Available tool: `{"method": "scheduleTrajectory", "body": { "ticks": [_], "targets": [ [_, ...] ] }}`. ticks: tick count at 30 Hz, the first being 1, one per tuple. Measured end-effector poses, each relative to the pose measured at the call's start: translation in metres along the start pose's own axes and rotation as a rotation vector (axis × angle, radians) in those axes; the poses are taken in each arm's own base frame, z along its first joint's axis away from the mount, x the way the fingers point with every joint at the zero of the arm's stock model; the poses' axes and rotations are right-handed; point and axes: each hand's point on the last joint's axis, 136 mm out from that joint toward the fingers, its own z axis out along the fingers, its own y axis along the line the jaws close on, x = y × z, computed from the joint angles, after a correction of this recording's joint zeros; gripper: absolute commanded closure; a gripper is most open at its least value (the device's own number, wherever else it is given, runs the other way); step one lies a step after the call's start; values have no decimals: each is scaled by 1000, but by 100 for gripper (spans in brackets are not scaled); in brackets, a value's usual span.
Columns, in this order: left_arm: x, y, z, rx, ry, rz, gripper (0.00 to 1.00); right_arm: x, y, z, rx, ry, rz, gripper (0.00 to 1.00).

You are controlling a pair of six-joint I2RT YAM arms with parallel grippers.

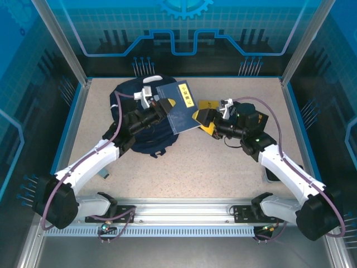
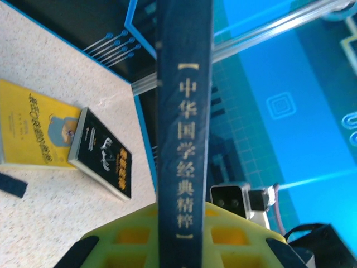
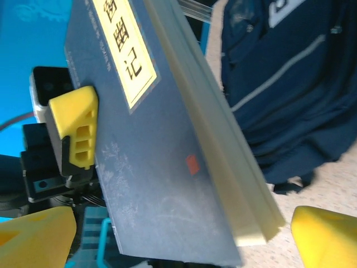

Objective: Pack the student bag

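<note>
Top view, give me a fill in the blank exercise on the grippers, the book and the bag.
1. The held book in the left gripper has a ____ cover.
2. The right gripper's jaws stand ____.
3. The student bag lies on the ____.
Missing words: blue; open; table.
</note>
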Motion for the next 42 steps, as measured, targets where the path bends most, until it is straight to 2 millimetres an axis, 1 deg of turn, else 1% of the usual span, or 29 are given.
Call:
{"method": "scheduleTrajectory", "body": {
  "ticks": [2, 5, 8, 11, 14, 17, 20, 23, 26, 27, 28, 31, 33, 36, 38, 42],
  "targets": [
    [-6, -5, -1, 13, -30, -24, 95, -1, 9, 7, -50, -12, 12, 2],
    [-12, -12, -2, 39, -59, -66, 95, 0, 16, 18, -100, -19, 27, 4],
    [-17, -19, -3, 70, -78, -103, 96, 1, 25, 26, -138, -21, 30, 9],
    [-21, -23, -4, 89, -98, -132, 96, 0, 34, 28, -173, -35, 26, 20],
    [-24, -25, -5, 97, -111, -152, 96, -3, 42, 29, -206, -54, 31, 26],
    [-24, -26, -5, 107, -113, -169, 96, -8, 47, 32, -235, -77, 40, 30],
    [-24, -21, -6, 109, -122, -186, 97, -14, 50, 33, -254, -103, 48, 37],
    [-23, -16, -6, 105, -130, -198, 97, -18, 52, 34, -269, -118, 48, 48],
    [-23, -15, -6, 107, -133, -209, 96, -20, 51, 36, -266, -127, 57, 58],
    [-23, -14, -7, 108, -137, -209, 95, -20, 50, 36, -264, -128, 61, 59],
    [-23, -13, -7, 107, -139, -210, 92, -20, 49, 37, -259, -128, 63, 60],
    [-22, -6, -7, 91, -138, -212, 77, -20, 41, 39, -225, -132, 61, 70],
    [-20, 1, -7, 73, -137, -211, 62, -19, 33, 40, -191, -136, 56, 80],
    [-18, 20, -9, 10, -132, -203, 38, -17, 24, 40, -146, -136, 36, 92],
    [-17, 34, -13, -45, -131, -194, 23, -16, 17, 39, -114, -137, 23, 96],
    [-18, 62, -30, -184, -127, -146, 8, -12, 0, 39, -38, -127, 1, 99]
  ]
}}
